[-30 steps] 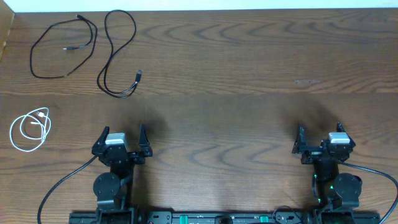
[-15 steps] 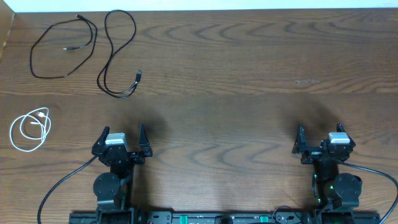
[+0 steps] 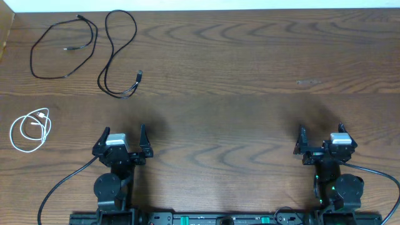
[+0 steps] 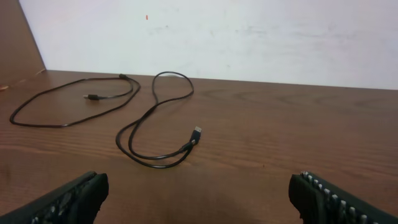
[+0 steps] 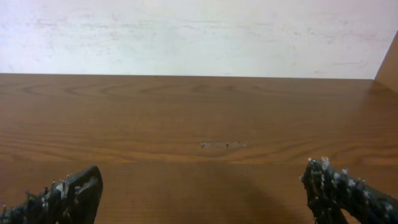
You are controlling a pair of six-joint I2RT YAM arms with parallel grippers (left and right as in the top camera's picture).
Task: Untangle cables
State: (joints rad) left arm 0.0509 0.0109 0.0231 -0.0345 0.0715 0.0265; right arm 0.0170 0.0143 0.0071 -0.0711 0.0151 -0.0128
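Holding both arms at the near edge | left gripper [image 3: 123, 132] and right gripper [image 3: 321, 132] spread wide, empty | black cables [image 4: 195, 132] far left, seemingly apart; white cable [image 3: 12, 133] coiled alone, nearer | I judge nothing needs gripping.

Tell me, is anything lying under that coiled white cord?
Only the brown wooden table shows beneath the thin coiled white cord, also through its loops. So thin a cord could hide almost nothing.
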